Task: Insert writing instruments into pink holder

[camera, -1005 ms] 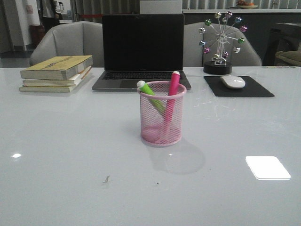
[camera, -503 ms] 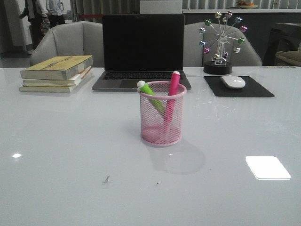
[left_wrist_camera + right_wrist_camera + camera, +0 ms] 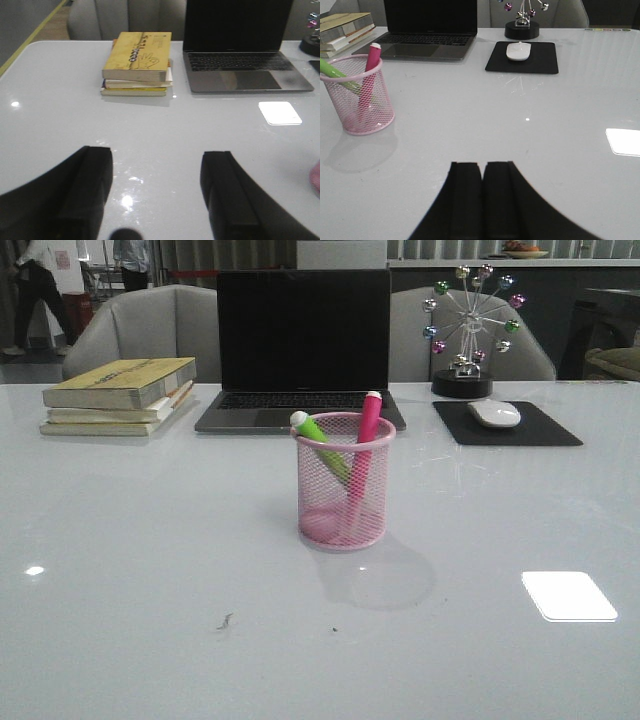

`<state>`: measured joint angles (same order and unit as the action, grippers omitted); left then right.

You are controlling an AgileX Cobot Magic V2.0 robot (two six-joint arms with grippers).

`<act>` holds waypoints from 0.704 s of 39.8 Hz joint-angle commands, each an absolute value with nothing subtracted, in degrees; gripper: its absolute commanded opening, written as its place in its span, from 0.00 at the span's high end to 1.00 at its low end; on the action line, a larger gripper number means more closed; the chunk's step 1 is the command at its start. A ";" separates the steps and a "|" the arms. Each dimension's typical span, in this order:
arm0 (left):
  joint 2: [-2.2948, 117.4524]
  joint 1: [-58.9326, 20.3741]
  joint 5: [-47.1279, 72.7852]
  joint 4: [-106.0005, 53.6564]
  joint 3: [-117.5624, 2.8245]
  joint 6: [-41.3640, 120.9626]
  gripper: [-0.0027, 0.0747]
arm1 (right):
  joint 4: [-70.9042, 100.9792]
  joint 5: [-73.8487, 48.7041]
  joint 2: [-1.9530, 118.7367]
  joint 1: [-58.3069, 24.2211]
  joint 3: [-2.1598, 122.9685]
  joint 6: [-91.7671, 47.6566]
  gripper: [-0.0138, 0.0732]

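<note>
The pink mesh holder (image 3: pixel 345 485) stands upright at the middle of the white table. Inside it lean the lime green highlighter (image 3: pixel 320 443) and the bright pink highlighter (image 3: pixel 365 440), their pale cap ends above the rim. The right wrist view shows the same holder (image 3: pixel 361 95) with the pink marker (image 3: pixel 369 75) and the green marker (image 3: pixel 337 72). My left gripper (image 3: pixel 156 172) is open over bare table, nothing between its fingers. Well away from the holder, my right gripper (image 3: pixel 482 170) is shut with nothing in it. Neither arm shows in the front view.
A black laptop (image 3: pixel 303 350) sits behind the holder, with a stack of yellow books (image 3: pixel 120 395) to its left. At the right back are a white mouse (image 3: pixel 495 413) on a black pad (image 3: pixel 505 425) and a metal ferris-wheel ornament (image 3: pixel 466 330).
On the table nothing has moved. Only people in the far background have shifted.
</note>
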<state>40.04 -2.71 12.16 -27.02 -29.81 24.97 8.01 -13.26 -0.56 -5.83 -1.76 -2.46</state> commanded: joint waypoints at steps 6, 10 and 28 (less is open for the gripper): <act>39.84 -9.32 8.06 -27.91 -31.50 24.94 0.38 | 8.12 -8.59 -1.68 -5.79 -1.79 -2.53 0.81; 39.84 -9.43 6.68 -27.81 -31.50 24.94 0.41 | 8.12 -8.59 -1.68 -5.79 -1.79 -2.53 0.81; 32.24 -9.43 6.68 -9.05 -31.50 10.67 0.84 | 8.12 -8.59 -1.68 -5.79 -1.79 -2.53 0.81</act>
